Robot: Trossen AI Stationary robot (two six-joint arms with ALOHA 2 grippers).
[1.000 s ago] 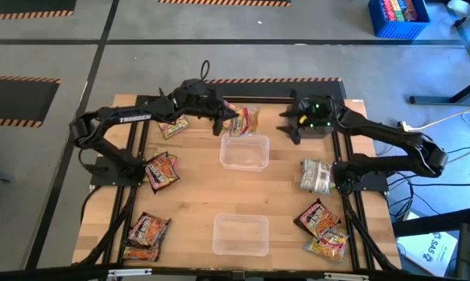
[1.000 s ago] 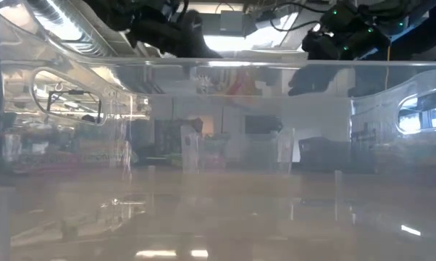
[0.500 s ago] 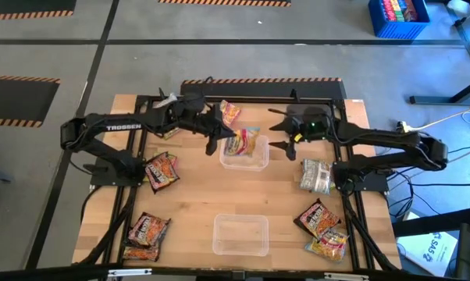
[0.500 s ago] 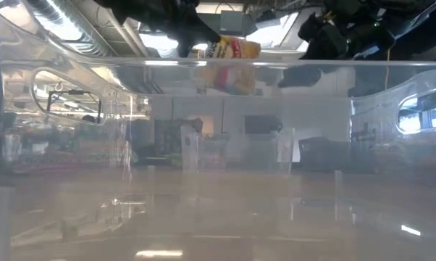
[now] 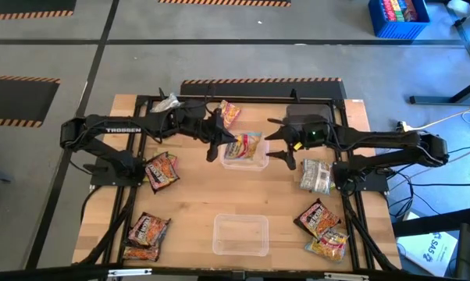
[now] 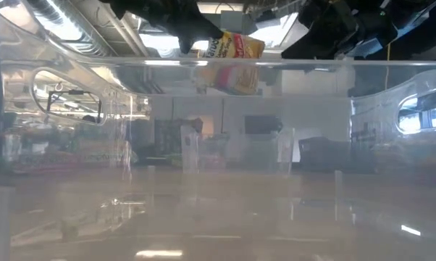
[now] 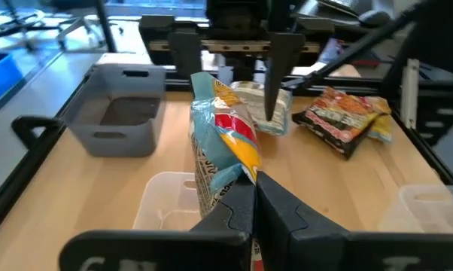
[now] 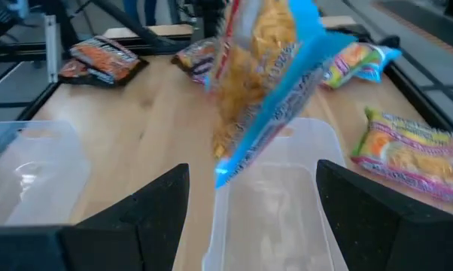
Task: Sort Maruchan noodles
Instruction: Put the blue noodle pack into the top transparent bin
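My left gripper (image 5: 222, 139) is shut on a pale blue-orange noodle packet (image 5: 247, 144), which hangs over the far clear tub (image 5: 244, 156). The low view shows that packet (image 6: 232, 61) above the tub's rim. My right gripper (image 5: 279, 144) is open and faces the packet from the table's right without touching it. Its fingers (image 8: 157, 205) stand wide apart on either side of the packet (image 8: 264, 83). Other packets lie flat on the table: maroon ones (image 5: 161, 169) (image 5: 147, 230) (image 5: 319, 217), a yellow-green one (image 5: 327, 246) and a pale one (image 5: 315, 176). My left gripper pinches the packet between its two fingers by the crimped end nearest to it (image 7: 238, 175). The fingers come from the table's left, slanting slightly down. The packet stands on edge beyond the fingertips, lifted clear above the tub.
A second clear tub (image 5: 240, 234) sits near the table's near edge. A dark grey tray (image 7: 121, 113) sits at the far right under my right arm. Two more packets (image 5: 229, 113) (image 5: 169, 103) lie near the far edge. Black frame rails run along both sides.
My left gripper has carried the packet from the far edge toward the near edge, so that it is now over the far tub. My right gripper has moved from above the grey tray toward the tub, nearer and to the left, and now faces the packet.
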